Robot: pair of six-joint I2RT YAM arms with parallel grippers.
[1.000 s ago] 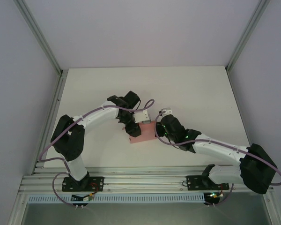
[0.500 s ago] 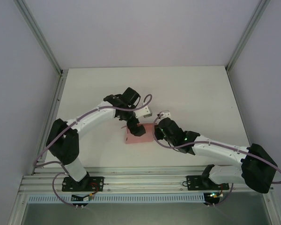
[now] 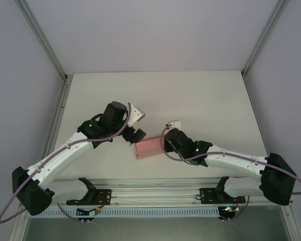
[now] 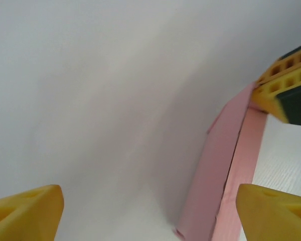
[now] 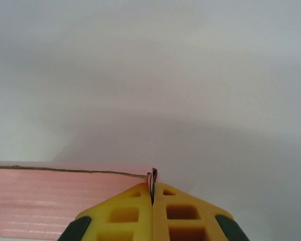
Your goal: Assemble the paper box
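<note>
The pale pink paper box (image 3: 148, 147) is held partly folded above the white table (image 3: 205, 100) between the two arms. My right gripper (image 3: 164, 144) is shut on the box's right end; in the right wrist view its yellow fingers (image 5: 130, 213) pinch the thin card edge of the paper box (image 5: 60, 193). My left gripper (image 3: 134, 134) stands open just left of and behind the box, apart from it. In the left wrist view the paper box (image 4: 226, 165) slants up at the right, and the right gripper's yellow fingers (image 4: 278, 88) grip its far end.
Aluminium frame posts (image 3: 42, 45) and pale walls (image 3: 155, 30) enclose the table. A metal rail (image 3: 155, 193) with both arm bases runs along the near edge. Bare tabletop (image 3: 200, 95) stretches behind the box.
My left gripper has let go of the box and drawn back to the left, its arm swinging outward. The box has tilted and shifted slightly; the right gripper stays shut on it.
</note>
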